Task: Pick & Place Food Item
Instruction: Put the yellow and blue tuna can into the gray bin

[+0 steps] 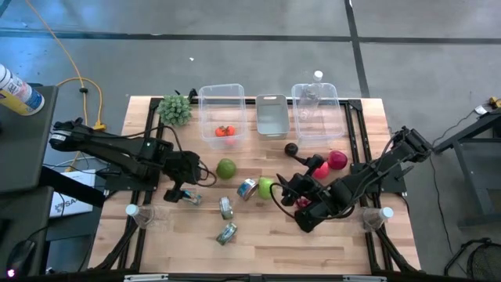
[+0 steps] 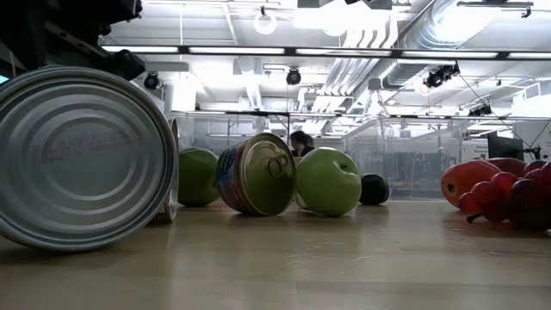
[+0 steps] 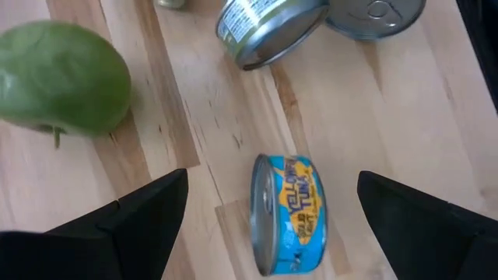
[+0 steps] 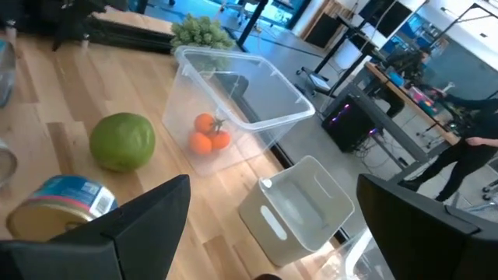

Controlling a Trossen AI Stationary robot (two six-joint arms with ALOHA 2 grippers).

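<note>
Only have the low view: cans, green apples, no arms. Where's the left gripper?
Observer: The left gripper hovers over a blue tuna can lying on its side, with its fingers open on either side of it.
Operator: Right one?
Observer: The right gripper is beside a green apple, open and holding nothing.
Operator: Anything binned yet?
Observer: Tomatoes, in the left clear bin, and a clear bottle, in the right clear bin.
</note>
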